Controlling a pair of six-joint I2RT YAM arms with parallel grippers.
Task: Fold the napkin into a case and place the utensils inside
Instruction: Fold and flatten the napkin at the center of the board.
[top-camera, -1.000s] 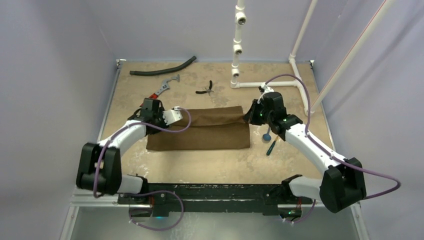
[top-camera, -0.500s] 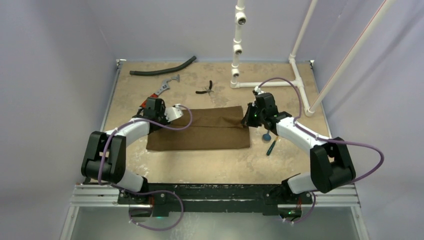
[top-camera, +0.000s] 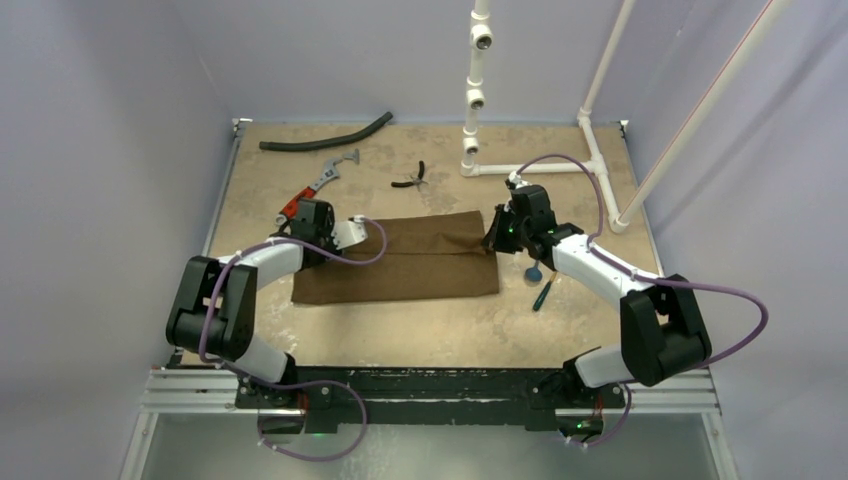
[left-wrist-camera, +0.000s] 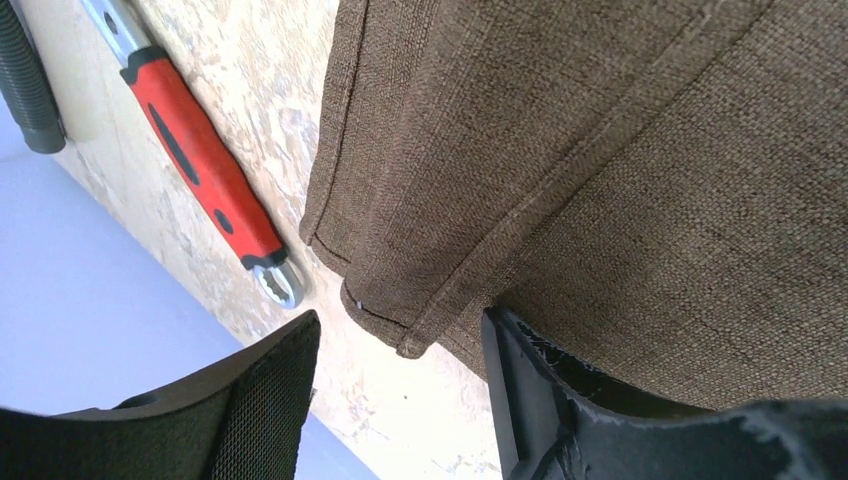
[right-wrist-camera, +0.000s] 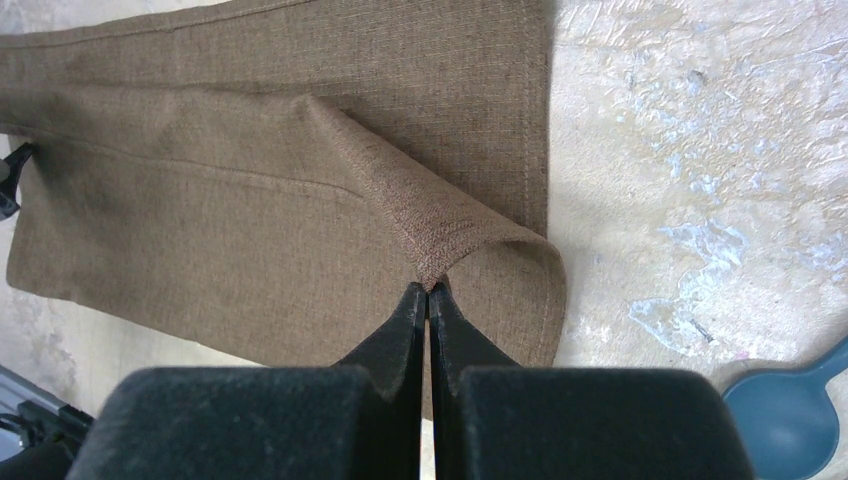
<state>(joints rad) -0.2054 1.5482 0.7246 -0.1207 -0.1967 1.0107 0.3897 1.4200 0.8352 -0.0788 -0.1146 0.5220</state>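
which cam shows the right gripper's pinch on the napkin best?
Right wrist: close up, the right gripper is shut on a raised fold of the napkin near its right edge. Top external shows the gripper at that end, but the contact is too small to see. Left wrist shows only a corner at the napkin's left end.

Soft, even light from above fills the overhead view. The table (top-camera: 560, 330) shows only faint, short shadows beside the arms and no glare. In the left wrist view the napkin (left-wrist-camera: 620, 150) weave is crisp. In the right wrist view its left part lies in dim shadow, and the blue spoon (right-wrist-camera: 790, 410) at lower right looks slightly soft.
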